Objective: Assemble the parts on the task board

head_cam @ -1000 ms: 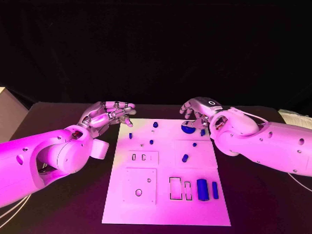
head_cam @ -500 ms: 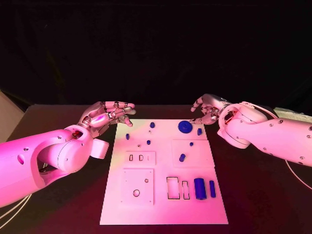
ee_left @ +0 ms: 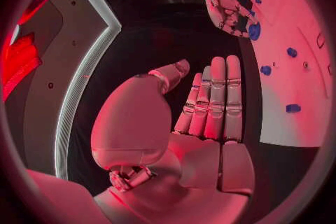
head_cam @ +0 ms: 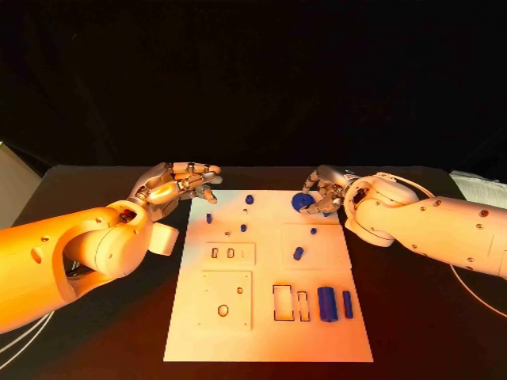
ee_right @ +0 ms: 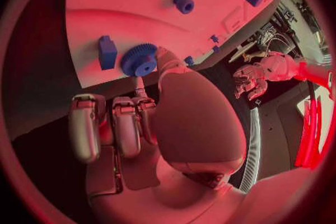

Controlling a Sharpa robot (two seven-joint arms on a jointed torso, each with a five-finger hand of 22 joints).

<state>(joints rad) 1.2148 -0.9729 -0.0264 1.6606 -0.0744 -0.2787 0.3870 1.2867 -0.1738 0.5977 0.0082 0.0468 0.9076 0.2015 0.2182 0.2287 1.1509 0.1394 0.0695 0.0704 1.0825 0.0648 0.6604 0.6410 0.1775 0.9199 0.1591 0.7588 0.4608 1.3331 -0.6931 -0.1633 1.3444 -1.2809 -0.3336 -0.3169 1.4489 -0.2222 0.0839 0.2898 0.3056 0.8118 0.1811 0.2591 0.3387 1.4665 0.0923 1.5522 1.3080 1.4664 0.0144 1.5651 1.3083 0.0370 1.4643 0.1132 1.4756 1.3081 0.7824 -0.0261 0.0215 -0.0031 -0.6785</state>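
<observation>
small blue block [ee_right: 107,51] just beside gear [ee_right: 139,59] at right hand [head_cam: 325,191].

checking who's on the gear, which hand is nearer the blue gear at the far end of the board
Right. The right hand is at the blue gear, fingers touching it. The left hand hovers off the task board's opposite far corner, holding nothing.

The task board [head_cam: 271,324] is white, marked with dark-outlined rectangular and round cutouts. The parts are blue: a toothed gear [head_cam: 305,203], two cylinders [head_cam: 328,304] and several small pegs [head_cam: 298,254]. The surface [head_cam: 93,340] is black. Both arms are white.
</observation>
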